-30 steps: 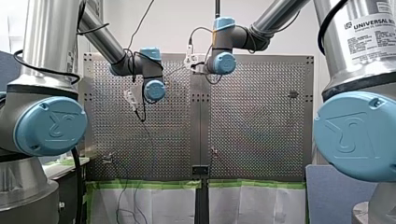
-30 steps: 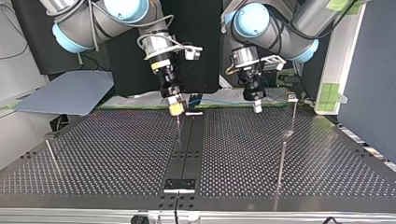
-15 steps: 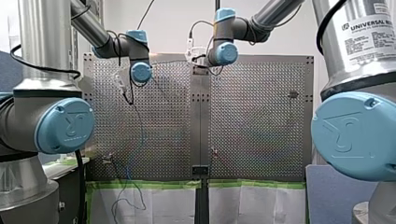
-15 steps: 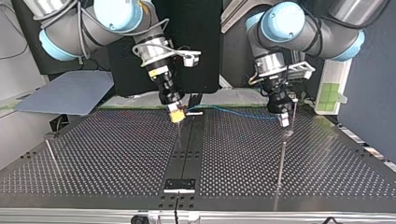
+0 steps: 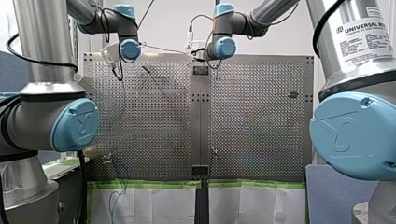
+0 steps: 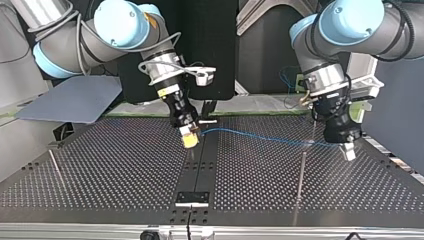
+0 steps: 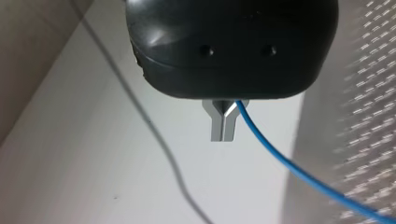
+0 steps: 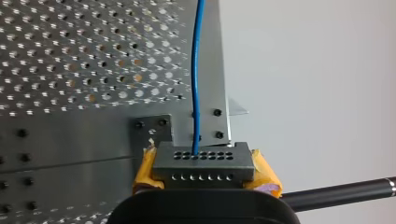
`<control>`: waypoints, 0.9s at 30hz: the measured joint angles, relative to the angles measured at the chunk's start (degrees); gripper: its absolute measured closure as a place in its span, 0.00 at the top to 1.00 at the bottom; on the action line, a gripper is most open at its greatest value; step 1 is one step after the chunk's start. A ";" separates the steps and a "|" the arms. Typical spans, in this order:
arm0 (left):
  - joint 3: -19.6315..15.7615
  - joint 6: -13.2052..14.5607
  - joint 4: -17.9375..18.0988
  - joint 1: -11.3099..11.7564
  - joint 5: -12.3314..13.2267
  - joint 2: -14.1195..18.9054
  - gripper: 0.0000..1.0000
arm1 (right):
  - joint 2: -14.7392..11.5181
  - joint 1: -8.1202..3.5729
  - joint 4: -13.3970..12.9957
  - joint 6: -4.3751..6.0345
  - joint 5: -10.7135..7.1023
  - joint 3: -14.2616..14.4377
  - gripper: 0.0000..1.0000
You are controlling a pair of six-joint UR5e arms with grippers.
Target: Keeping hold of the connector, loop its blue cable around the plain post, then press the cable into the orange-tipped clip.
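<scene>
So, quick rundown. My right gripper (image 6: 189, 143) is clamped on the connector (image 8: 203, 162). In the right wrist view the dark block with its rows of little holes sits snug between the yellow pads (image 8: 264, 173), one pad on each side. In the top view that gripper hangs tilted over the middle strip of the perforated tabletop (image 6: 110, 170), towards the far edge, with the connector off the surface.

The blue cable (image 6: 260, 137) comes out of the connector's face. It runs off towards the top view's right, slightly above the tabletop and fairly taut, all the way to my left gripper (image 6: 347, 151). That one is near the tabletop's right side in that view and points down. In the left wrist view its metal fingers (image 7: 223, 127) are pressed together with no gap at the tips. The cable comes out right at their base and trails away, so it's pinching the cable.

A thin upright post (image 6: 301, 180) stands just on the camera side of the cable, close to my left gripper. The cable passes by its top, but I can't tell whether they touch. It isn't wrapped around it. A second thin post (image 6: 56, 167) stands way over at the top view's left, well apart from everything. A black rod (image 8: 341, 190) also pokes out beside the right gripper in its wrist view.
</scene>
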 joint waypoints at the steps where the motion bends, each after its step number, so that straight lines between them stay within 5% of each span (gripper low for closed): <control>1: 0.52 0.05 -0.54 0.35 0.33 0.27 0.00 | 0.13 -0.09 0.02 0.01 -0.13 -0.35 0.02; 13: 8.07 0.31 -8.20 2.61 4.97 -4.52 0.00 | 3.37 -0.39 0.72 0.19 -1.58 -4.91 0.02; 27: 10.48 0.77 -14.68 5.74 8.26 -10.87 0.00 | 6.91 -1.06 1.30 0.22 -2.04 -9.14 0.02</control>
